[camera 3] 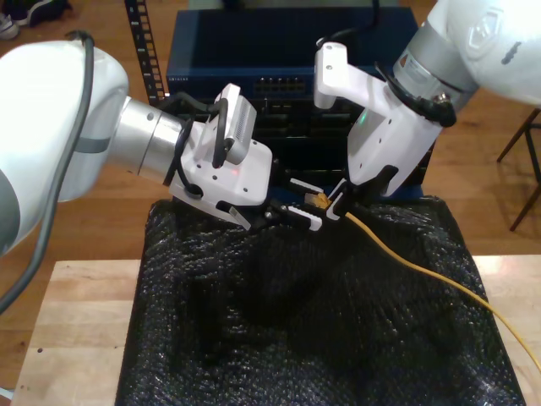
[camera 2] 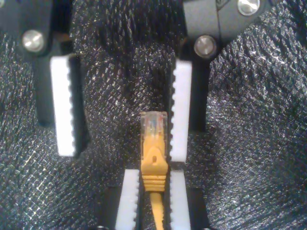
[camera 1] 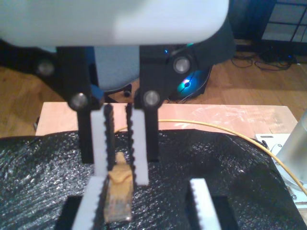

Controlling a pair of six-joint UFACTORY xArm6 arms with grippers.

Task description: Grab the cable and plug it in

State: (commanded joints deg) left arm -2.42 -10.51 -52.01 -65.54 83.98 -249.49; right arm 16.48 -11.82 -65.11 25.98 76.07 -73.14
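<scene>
Second wrist view showed my second gripper (camera 2: 154,176) closed on the cable (camera 2: 154,167) at the yellow boot just behind its clear plug (camera 2: 153,123), the plug projecting forward past the pads. My first gripper (camera 2: 122,154) faced it with jaws wide apart and nothing held; the plug tip lay between its fingers, just beside one pad (camera 2: 180,115) and well apart from the other. Below both lay black padded sheeting (camera 3: 296,330) over a wooden table (camera 3: 76,321). On the exterior view's right, the cable trailed from the held end off across the sheeting. A blue network switch (camera 3: 254,51) stood behind the grippers, its ports facing forward.

Assessment: the grab appeared complete, and a transfer or regrip between grippers appeared to be in hand; insertion was not begun. The next move would call for centring the plug between the open pads before closing, then aligning it squarely with a port.
</scene>
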